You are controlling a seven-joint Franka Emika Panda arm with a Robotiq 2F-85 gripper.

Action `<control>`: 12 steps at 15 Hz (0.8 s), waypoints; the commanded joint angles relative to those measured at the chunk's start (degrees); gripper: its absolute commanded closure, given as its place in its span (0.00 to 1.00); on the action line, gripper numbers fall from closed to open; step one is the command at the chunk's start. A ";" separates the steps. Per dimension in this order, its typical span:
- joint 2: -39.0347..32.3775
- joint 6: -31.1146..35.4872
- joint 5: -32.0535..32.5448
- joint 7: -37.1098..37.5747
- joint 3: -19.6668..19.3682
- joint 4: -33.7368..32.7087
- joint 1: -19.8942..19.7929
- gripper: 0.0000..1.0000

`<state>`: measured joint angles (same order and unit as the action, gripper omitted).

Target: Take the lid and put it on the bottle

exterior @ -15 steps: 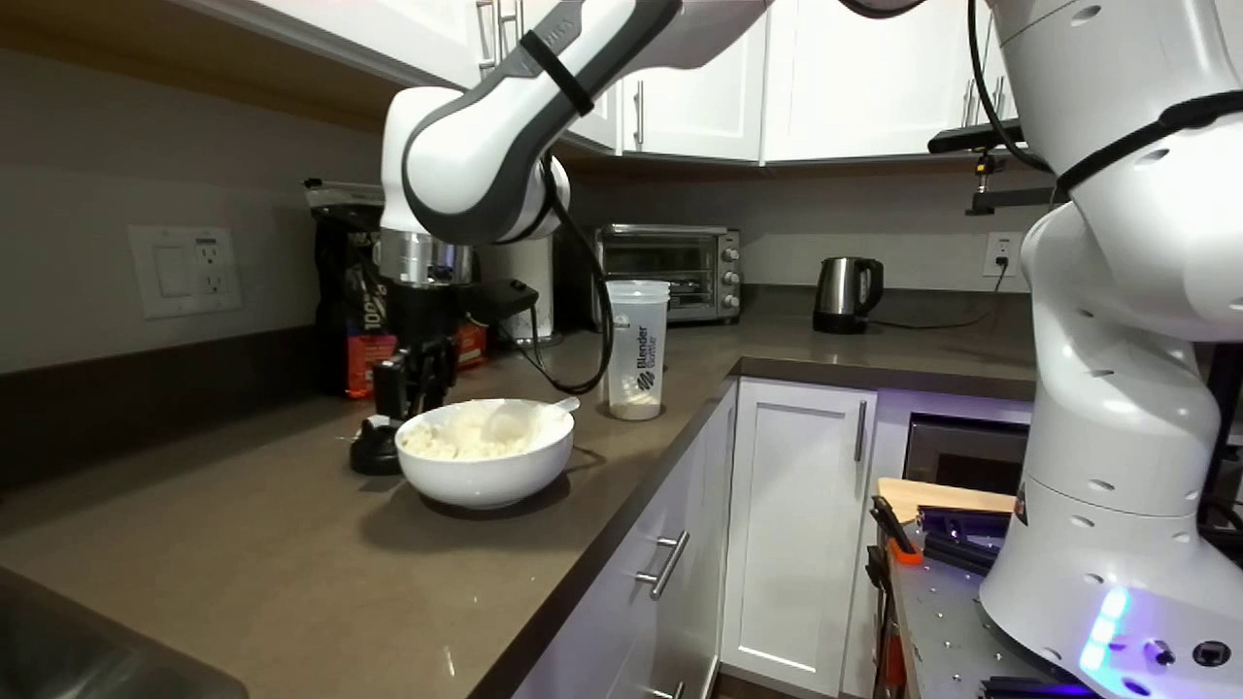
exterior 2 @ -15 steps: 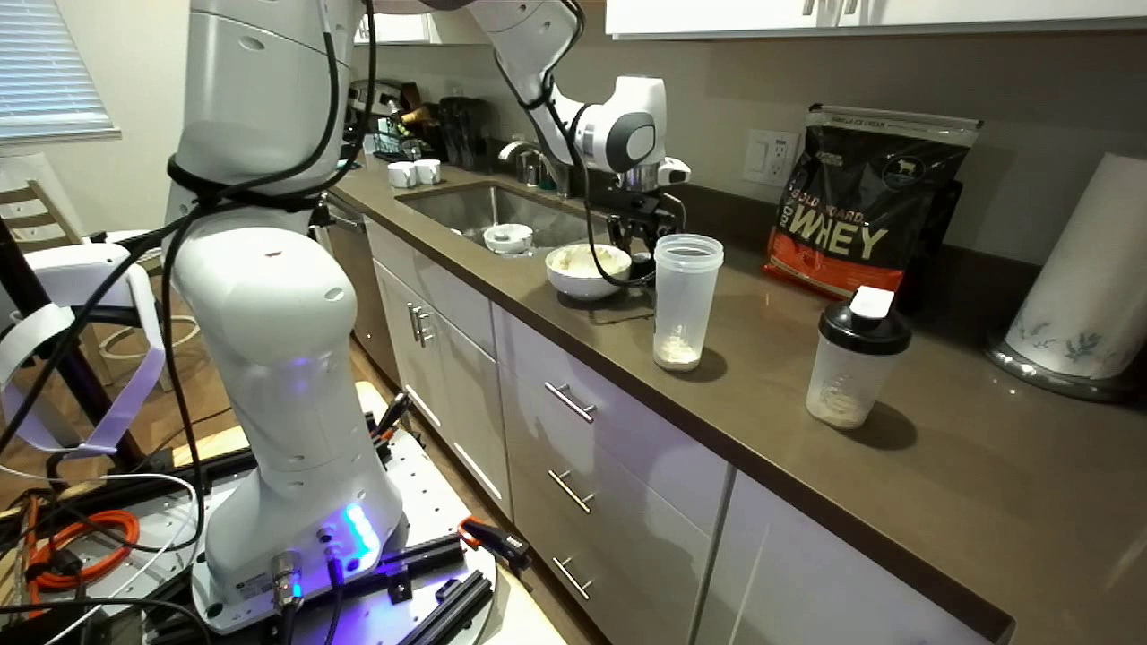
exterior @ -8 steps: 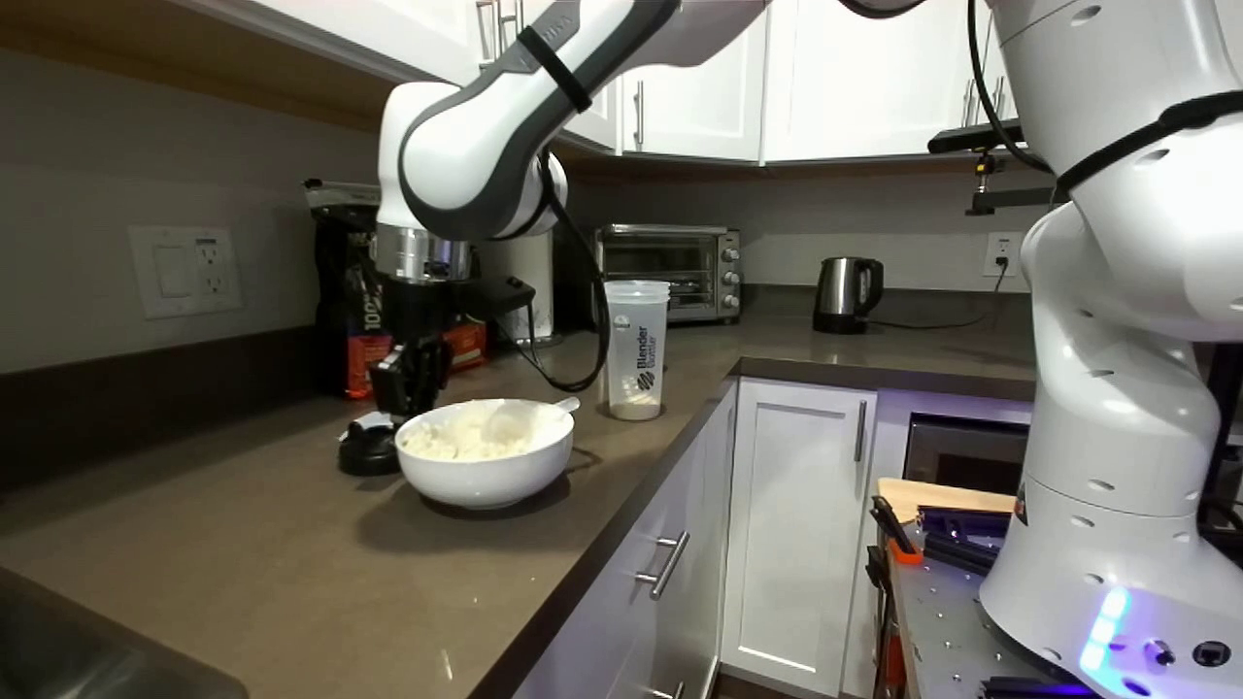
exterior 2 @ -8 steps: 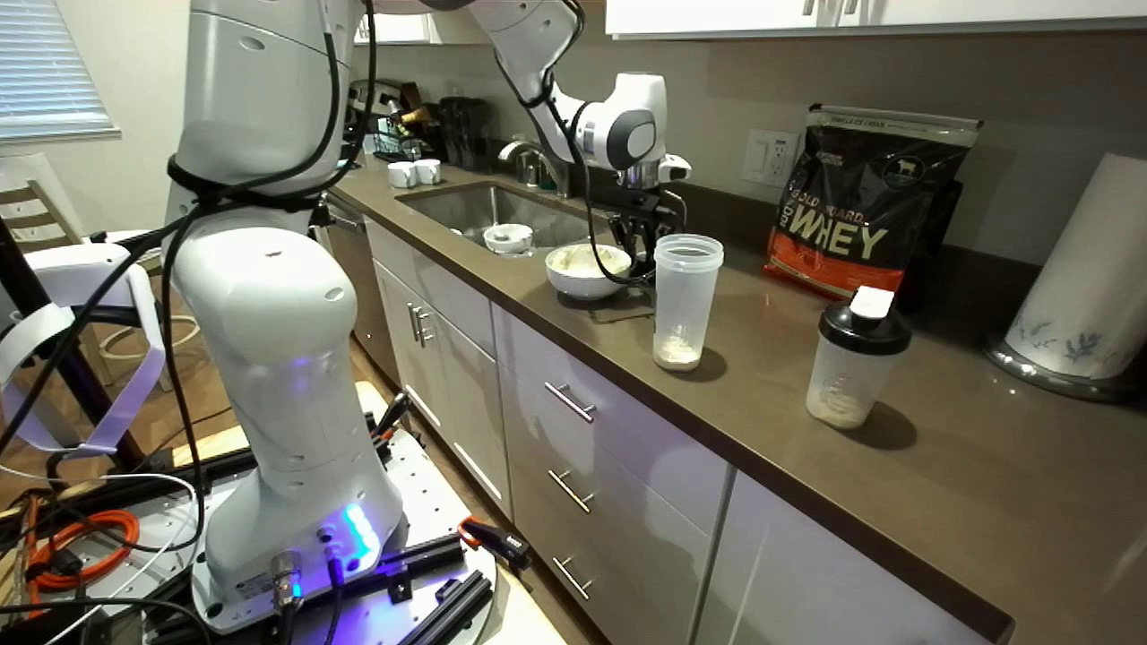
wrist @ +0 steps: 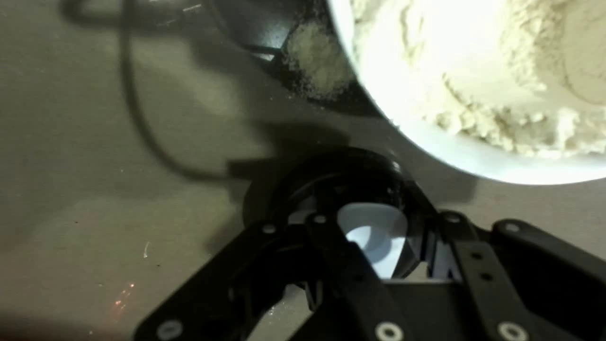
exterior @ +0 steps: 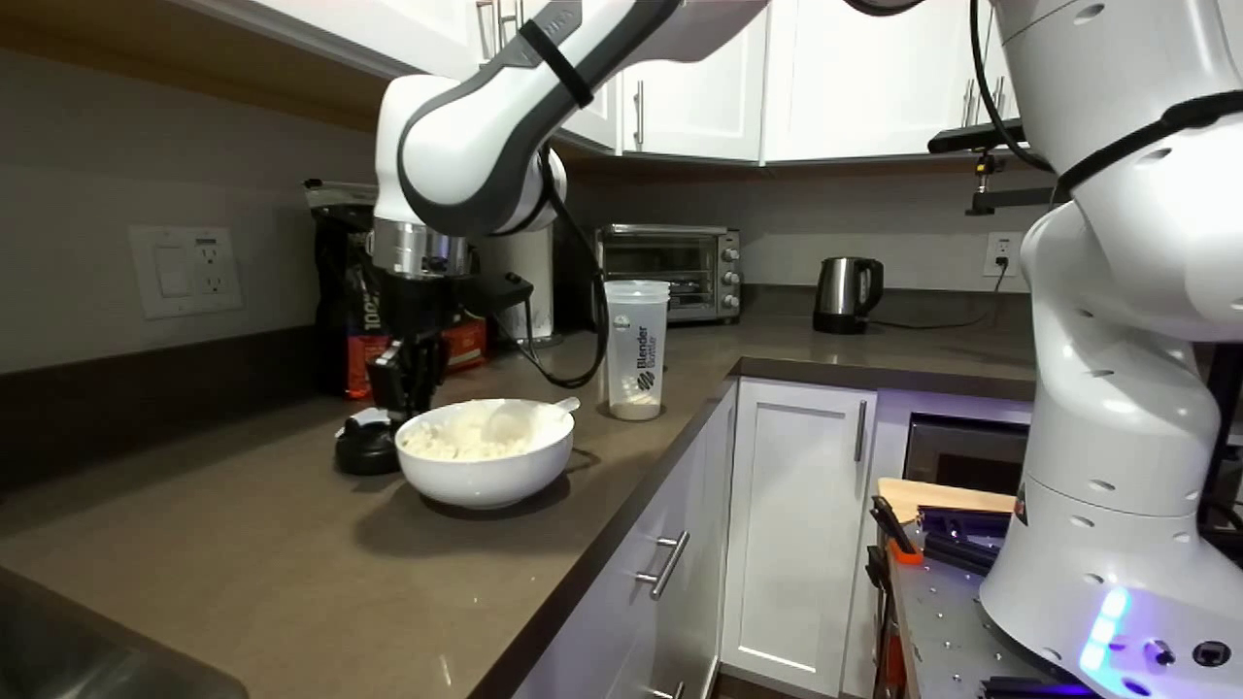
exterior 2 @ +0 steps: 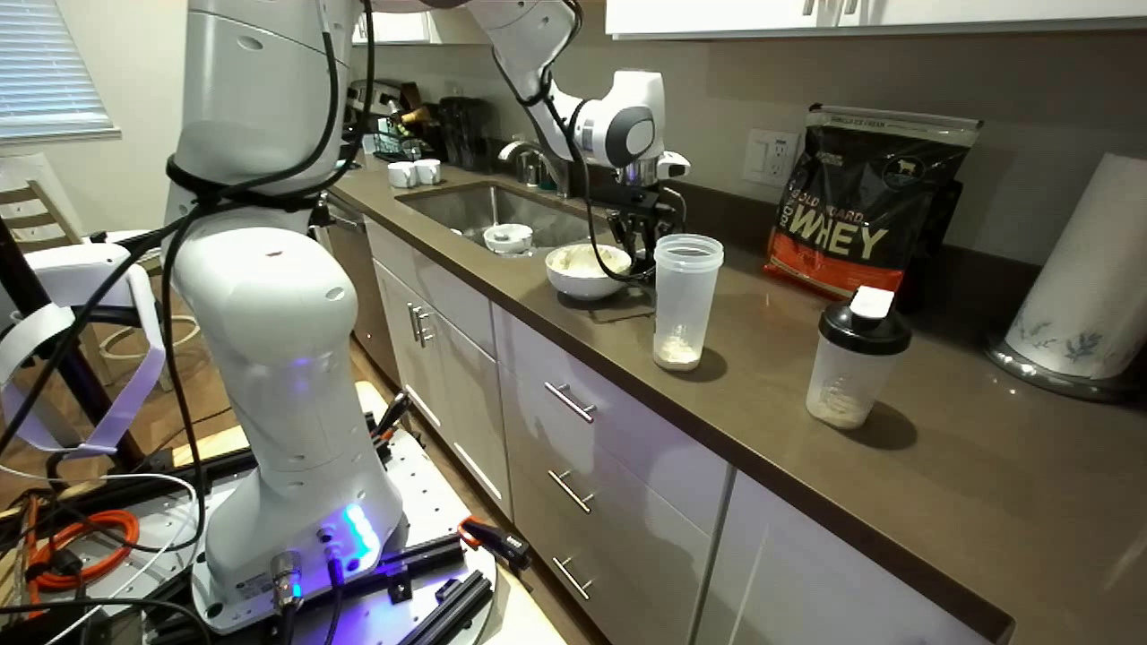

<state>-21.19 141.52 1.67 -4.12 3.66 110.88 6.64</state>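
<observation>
Lid (exterior: 364,451) shifted slightly; end effector (wrist: 371,196) partly spread over it, hold unclear.

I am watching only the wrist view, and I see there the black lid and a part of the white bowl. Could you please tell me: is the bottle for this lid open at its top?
Observer: Yes. In both exterior views the bottle stands upright with nothing on its top.
Operator: Thank you. Is there another one which I may confuse with it?
Observer: Yes. In an exterior view there is a shaker with a black cap on.
Operator: If I go from the bowl along the counter, which of these two comes first?
Observer: The open bottle comes first; the shaker stands farther from the bowl.
</observation>
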 commanded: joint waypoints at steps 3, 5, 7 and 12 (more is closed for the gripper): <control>4.27 1.47 1.56 1.90 0.02 3.27 0.40 0.87; 5.83 1.86 1.42 1.85 0.15 4.65 0.38 0.87; 7.91 2.47 1.16 1.71 0.34 6.62 0.27 0.87; 14.31 4.44 1.40 1.75 0.52 12.28 0.13 0.87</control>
<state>-12.30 143.41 1.74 -4.06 3.90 117.92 6.95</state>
